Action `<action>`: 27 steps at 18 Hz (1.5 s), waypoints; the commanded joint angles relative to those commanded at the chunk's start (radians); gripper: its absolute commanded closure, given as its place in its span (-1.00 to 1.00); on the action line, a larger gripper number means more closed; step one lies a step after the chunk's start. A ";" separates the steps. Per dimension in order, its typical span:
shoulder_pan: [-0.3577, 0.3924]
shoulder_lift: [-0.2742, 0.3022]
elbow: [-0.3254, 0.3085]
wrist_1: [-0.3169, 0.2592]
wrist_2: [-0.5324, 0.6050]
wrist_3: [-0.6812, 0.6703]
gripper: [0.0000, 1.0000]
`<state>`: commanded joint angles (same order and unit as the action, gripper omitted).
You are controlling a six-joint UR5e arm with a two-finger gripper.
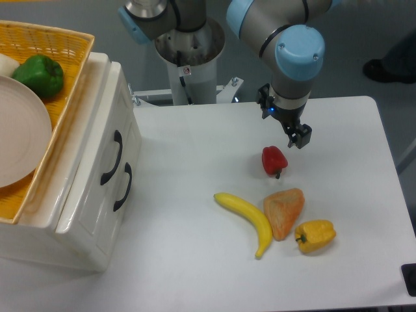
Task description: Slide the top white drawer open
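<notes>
Four food items lie nearest us in the lower right of the frame on the white desk (195, 273): a yellow pepper (315, 235), an orange wedge-shaped piece (284, 212) touching it on the upper left, a banana (248, 218) curving just beside the wedge, and, a little further back, a red pepper (273, 160).

At lower left we note the glossy white cabinet (78, 227), tilted in view, with two drawers, each carrying a curved black handle. The lower drawer (97, 201) has its handle towards frame centre. The top white drawer (97, 140) sits just above it at mid-left, its handle (111, 158) beside the other one. Both drawer fronts look flush with one another; we see no gap showing the upper one pulled out.

On the cabinet top, upper left of the frame, rests a yellow woven basket (62, 45) holding a pale plate (19, 140) and a green pepper (40, 75) at the plate's far edge.

Further back, upper centre-right, the hand (300, 137) hangs just above and behind the red pepper, well apart from the cabinet. We see nothing in it; its dark fingers are too small and foreshortened for us to tell how far they are parted. Above it we record the arm's grey wrist with a light blue cap (299, 49).

Farthest back, at top centre, stands the arm's base column (188, 65).
</notes>
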<state>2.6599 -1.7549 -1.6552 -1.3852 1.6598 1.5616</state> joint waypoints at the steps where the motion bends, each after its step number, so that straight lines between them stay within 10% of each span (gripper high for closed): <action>1: 0.000 0.000 0.000 0.000 -0.002 -0.002 -1.00; 27: -0.204 -0.038 0.048 0.002 -0.231 -0.876 -1.00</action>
<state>2.4560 -1.7932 -1.6077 -1.3837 1.4283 0.6859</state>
